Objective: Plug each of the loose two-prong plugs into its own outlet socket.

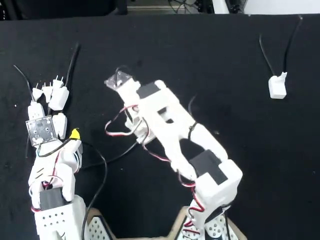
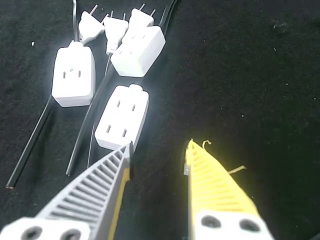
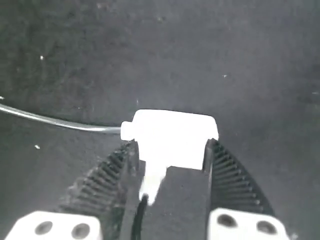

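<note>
Firstly, your left claw stood spread, its grey finger and yellow finger apart above the black surface. The grey fingertip lay just beside the near edge of a double socket; I could not confirm contact. Beyond that lay a single socket and a tilted socket block, close together, with dark cords running past them. Three loose plugs lay at the far end of this cluster with their prongs bare and pointing away from the claw, none seated in a socket. The high view placed the cluster at the left side of the surface, directly ahead of your left arm.

Your right claw was part open around a white block, with one finger at each side. A cord ran from the end of the block across the surface. I could not tell whether this block was a plug or a socket. In the high view your right arm was angled toward the middle of the surface, well apart from the left cluster. A separate white outlet with dark cords leading away lay alone toward the far right, well apart from both arms.
</note>
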Robot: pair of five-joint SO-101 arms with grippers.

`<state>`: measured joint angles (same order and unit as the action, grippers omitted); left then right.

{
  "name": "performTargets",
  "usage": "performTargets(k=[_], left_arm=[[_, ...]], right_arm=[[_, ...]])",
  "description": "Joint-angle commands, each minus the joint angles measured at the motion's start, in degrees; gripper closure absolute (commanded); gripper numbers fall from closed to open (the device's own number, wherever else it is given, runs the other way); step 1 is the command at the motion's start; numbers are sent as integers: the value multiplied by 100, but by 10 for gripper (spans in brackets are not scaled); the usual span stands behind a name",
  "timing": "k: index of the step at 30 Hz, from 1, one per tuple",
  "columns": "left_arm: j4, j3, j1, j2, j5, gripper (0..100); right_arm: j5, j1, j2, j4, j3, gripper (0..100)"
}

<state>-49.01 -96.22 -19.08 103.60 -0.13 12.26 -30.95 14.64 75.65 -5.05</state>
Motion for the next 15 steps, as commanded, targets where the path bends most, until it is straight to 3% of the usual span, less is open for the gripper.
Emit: performTargets(k=[1,11,15], left_arm=[[-18,-119,-40,35,44,816],[-18,-119,-40,35,44,816],[-26,-119,-40,35,44,816]], right_arm=[[62,-18,-127,642,1042,798],[738,-18,-136,2488,3354,798],[1169,-18,-620,2541,3415,800]])
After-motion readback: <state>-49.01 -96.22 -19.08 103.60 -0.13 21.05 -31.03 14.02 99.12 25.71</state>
